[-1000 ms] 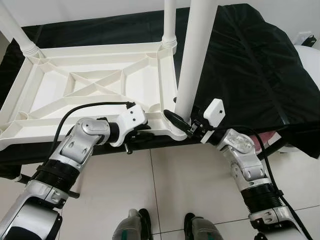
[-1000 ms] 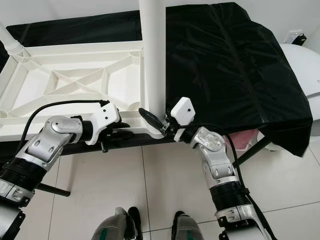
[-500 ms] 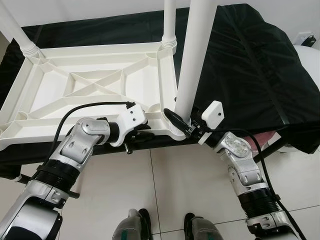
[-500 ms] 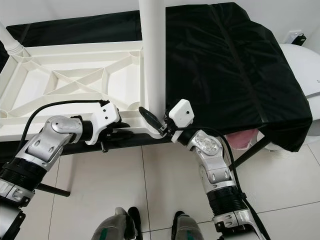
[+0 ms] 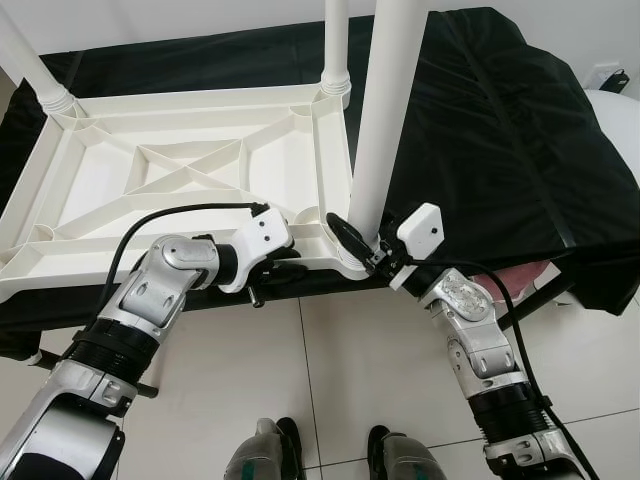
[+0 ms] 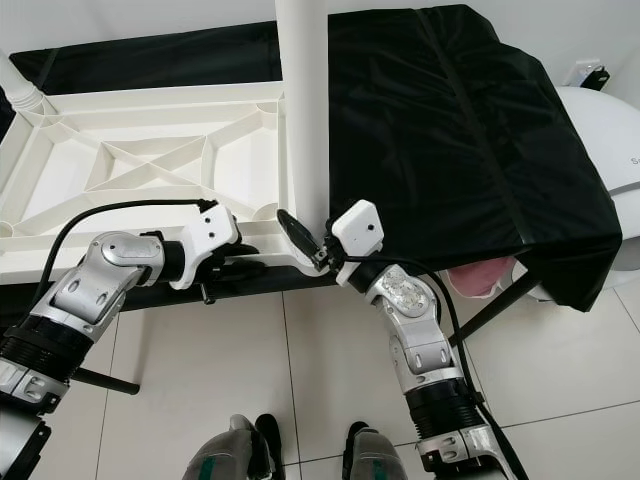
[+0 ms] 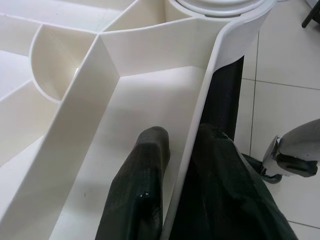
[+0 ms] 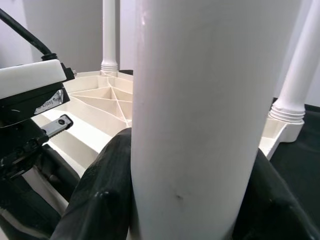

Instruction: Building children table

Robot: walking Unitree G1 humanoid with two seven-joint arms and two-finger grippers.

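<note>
While the white ribbed plastic tabletop (image 5: 190, 180) lies upside down on the black-draped table (image 5: 480, 120), its near rim is pinched between the jaws of the left gripper (image 7: 175, 200), one black finger (image 7: 142, 190) inside the rim and one outside. The tall white cylindrical plastic leg (image 5: 385, 110), standing upright in the near right corner socket, is clasped near its base by the jaws of the right gripper (image 5: 352, 242). Two further white legs (image 5: 337, 45) are seen at the far corners.
</note>
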